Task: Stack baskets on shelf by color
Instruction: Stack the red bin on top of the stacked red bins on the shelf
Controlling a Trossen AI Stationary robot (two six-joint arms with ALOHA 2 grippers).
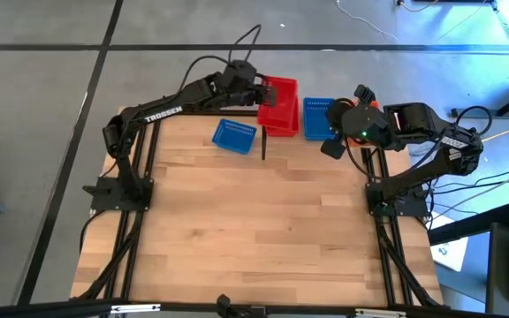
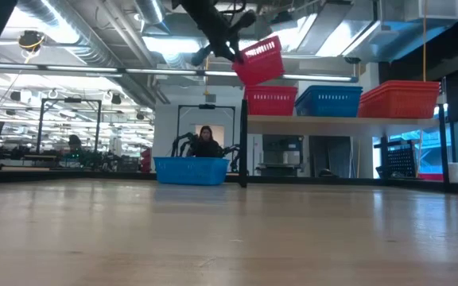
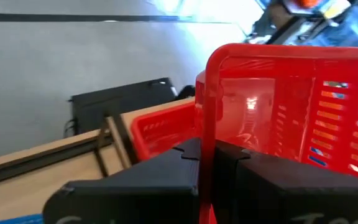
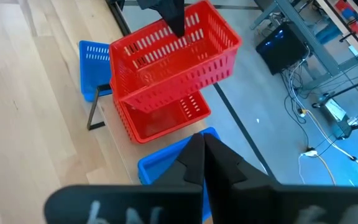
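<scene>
The left tool (image 1: 256,91) is clamped on the rim of a red basket (image 1: 281,93), holding it tilted in the air above a second red basket (image 4: 160,121) on the shelf (image 2: 340,119), at about 12 o'clock on the worktop (image 1: 254,230). A blue basket (image 1: 318,117) sits beside them on the shelf; another blue basket (image 1: 234,135) lies on the worktop around 11 o'clock. The right tool (image 4: 197,152), fingers together and empty, hovers over the shelf's blue basket
</scene>
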